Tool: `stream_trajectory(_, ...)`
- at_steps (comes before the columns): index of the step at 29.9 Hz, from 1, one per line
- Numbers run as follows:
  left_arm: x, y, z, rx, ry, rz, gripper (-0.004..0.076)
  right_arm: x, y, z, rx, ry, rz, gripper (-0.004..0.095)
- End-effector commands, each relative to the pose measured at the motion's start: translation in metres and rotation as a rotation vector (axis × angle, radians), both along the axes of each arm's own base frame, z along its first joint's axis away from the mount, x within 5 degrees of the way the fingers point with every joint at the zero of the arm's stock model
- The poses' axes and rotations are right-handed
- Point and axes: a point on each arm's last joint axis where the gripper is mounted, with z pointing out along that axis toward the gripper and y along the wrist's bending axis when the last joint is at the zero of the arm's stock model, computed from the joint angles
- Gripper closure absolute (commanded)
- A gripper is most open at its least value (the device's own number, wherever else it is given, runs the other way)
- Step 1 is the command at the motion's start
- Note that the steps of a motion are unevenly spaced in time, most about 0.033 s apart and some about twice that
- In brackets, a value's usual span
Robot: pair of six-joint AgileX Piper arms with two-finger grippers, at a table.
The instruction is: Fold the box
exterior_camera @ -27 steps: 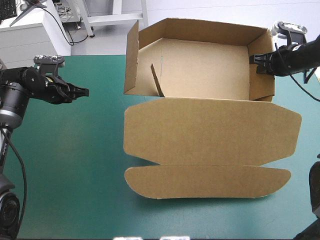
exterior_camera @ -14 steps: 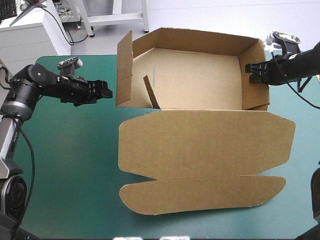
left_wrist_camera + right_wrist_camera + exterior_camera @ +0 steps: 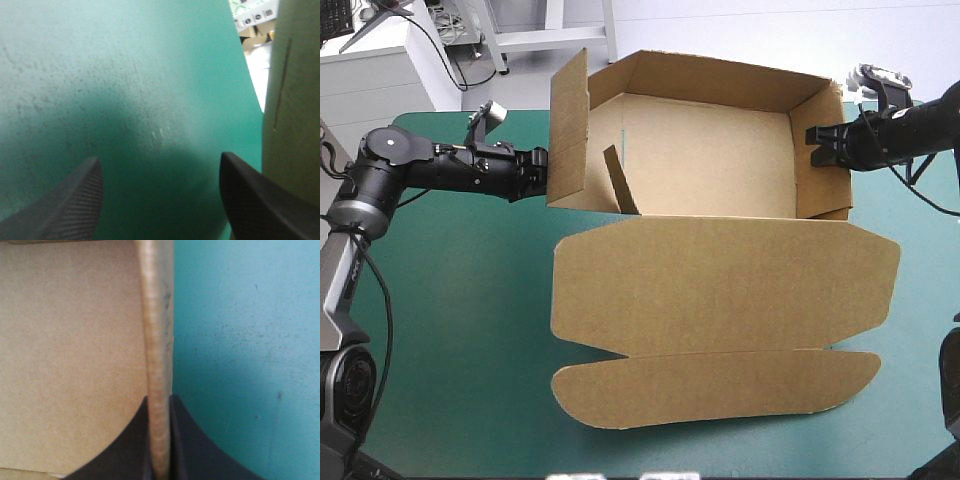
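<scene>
**Left claw closes in on the box's loose wall**

Reaching across from the left, the left claw (image 3: 535, 172) has crossed the gap that lay between it and the box (image 3: 710, 160) earlier. It now sits right at the left wall (image 3: 568, 135). The box has also slid and turned a little toward that arm.

The left claw's 2 fingers are spread wide. In its wrist view the wall stands just beside 1 of them, not between the pair, so nothing is gripped on that side.

The right claw (image 3: 817, 140) is pinching the upper edge of the right wall (image 3: 820, 175) — its wrist view shows the board's thin edge squeezed between the 2 fingers.

The box rests toward the far side of the teal-green worktop (image 3: 450, 330) as an open tray. Its back and side walls are up, a small tab (image 3: 617, 180) leans loose inside near the left wall, and the lid (image 3: 720, 280) lies flat toward the near edge.

The board looks light and stiff across each panel, and it should give only along its creases. A push on 1 wall is therefore likely to shove the whole tray rather than bend it — the right claw's hold probably serves as the anchor.

The best hold is likely the free top edge of the left wall, with 1 finger on each face. The faces look smooth, so a shallow pinch could slip off.
</scene>
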Motion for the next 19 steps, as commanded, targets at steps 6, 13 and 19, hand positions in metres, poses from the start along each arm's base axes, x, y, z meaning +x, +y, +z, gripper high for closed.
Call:
stream_trajectory(6, -0.016, -0.007, 0.033, -0.108, -0.083, -0.057, 0.0251, -0.001, 0.019, 0.014, 0.023, -0.059, 0.032, 0.0923)
stream_trajectory(13, -0.019, -0.008, 0.034, -0.116, -0.082, -0.096, 0.0251, 0.004, 0.038, 0.009, -0.04, -0.077, 0.06, 0.0923)
stream_trajectory(19, -0.023, -0.01, 0.038, -0.134, -0.083, -0.114, 0.0251, 0.01, 0.04, 0.005, -0.035, -0.079, 0.023, 0.0923)
